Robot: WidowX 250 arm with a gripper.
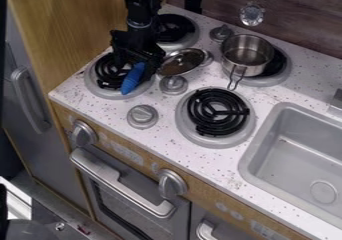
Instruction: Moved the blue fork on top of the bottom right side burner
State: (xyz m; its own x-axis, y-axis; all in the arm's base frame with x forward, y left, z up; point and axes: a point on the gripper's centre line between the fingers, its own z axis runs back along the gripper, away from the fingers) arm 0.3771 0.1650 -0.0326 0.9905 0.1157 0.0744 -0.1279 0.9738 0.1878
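Observation:
The black gripper [139, 56] hangs over the front left burner [100, 90], low above its black coil. The blue fork [133, 79] shows as a rounded blue piece just below the gripper, slanting down toward the front edge of that burner; its upper end meets the gripper's dark outline, and the rest of it is hidden. Whether the gripper holds it, I cannot tell. At the front right, the bottom right burner [217, 112] has a bare black coil in a grey ring.
A metal pot [248, 55] sits on the back right burner, its handle pointing forward. A metal lid or shallow pan [182, 62] lies right of the gripper, near the back left burner [175, 30]. Grey knobs [142, 116] stand between burners. The sink [294, 156] is at right.

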